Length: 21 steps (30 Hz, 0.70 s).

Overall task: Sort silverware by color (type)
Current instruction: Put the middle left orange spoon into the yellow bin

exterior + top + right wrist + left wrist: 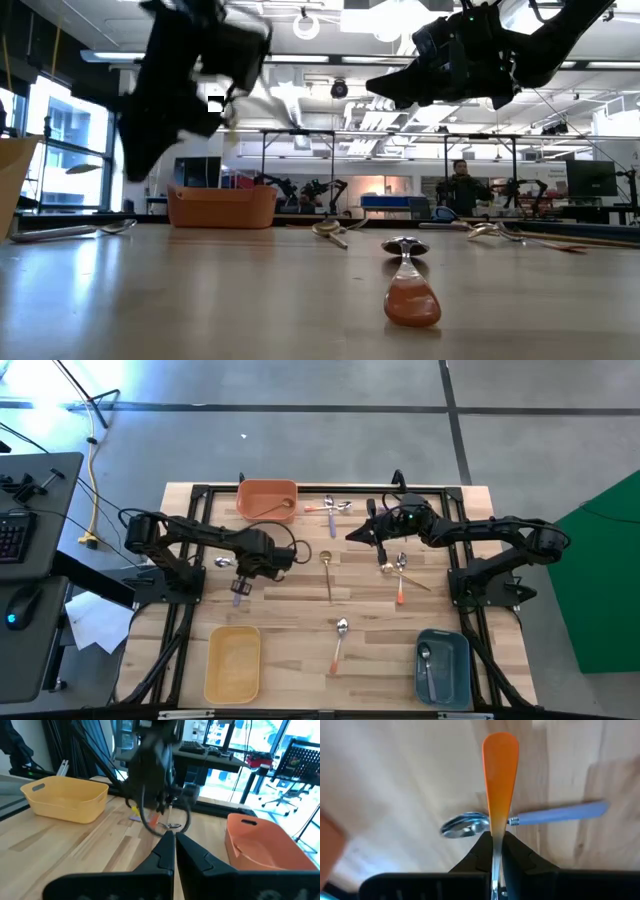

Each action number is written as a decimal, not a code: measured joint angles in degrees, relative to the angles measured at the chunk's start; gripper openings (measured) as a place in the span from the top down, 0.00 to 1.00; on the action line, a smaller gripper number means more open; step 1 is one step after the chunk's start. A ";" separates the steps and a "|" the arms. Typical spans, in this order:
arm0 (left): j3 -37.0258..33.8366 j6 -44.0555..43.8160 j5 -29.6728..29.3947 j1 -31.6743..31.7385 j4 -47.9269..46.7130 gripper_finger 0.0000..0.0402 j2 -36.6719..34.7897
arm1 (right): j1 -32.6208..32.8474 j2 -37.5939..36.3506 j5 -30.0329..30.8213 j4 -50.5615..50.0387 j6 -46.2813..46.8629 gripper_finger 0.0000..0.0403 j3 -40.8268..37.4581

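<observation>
The orange-handled spoon [500, 780] is clamped between my left gripper [495, 851] fingers, lifted above the table [290, 610], over a purple-handled spoon [555, 814]. My right gripper [174, 842] is closed on nothing, raised near the table's middle.

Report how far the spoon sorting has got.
Done: a spoon lies in the teal bin, a second spoon in the red bin. In hand: the left gripper is shut on an orange-handled spoon, above a purple-handled spoon lying on the table; the right gripper hangs shut, empty. Left: that purple one, a gold spoon, a front spoon and others lie loose.
</observation>
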 joint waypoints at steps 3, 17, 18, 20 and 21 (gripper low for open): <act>6.89 -5.00 1.60 -1.27 -6.01 0.99 -0.04 | 0.00 0.00 0.00 0.17 -1.18 1.00 0.00; 23.84 -31.92 18.59 -13.99 -13.17 0.99 -0.11 | 0.03 0.00 0.00 -0.41 1.32 1.00 0.02; 23.84 -34.73 19.87 -15.65 -12.85 0.99 -0.11 | 0.05 0.00 0.00 -0.85 1.75 1.00 0.02; 23.84 -40.49 22.69 -18.84 -12.38 0.99 -0.11 | 0.20 0.00 0.00 -2.07 2.77 1.00 0.02; 23.84 -43.68 24.05 -20.25 -12.31 0.99 -0.11 | 0.43 0.00 0.19 -2.69 3.41 1.00 0.02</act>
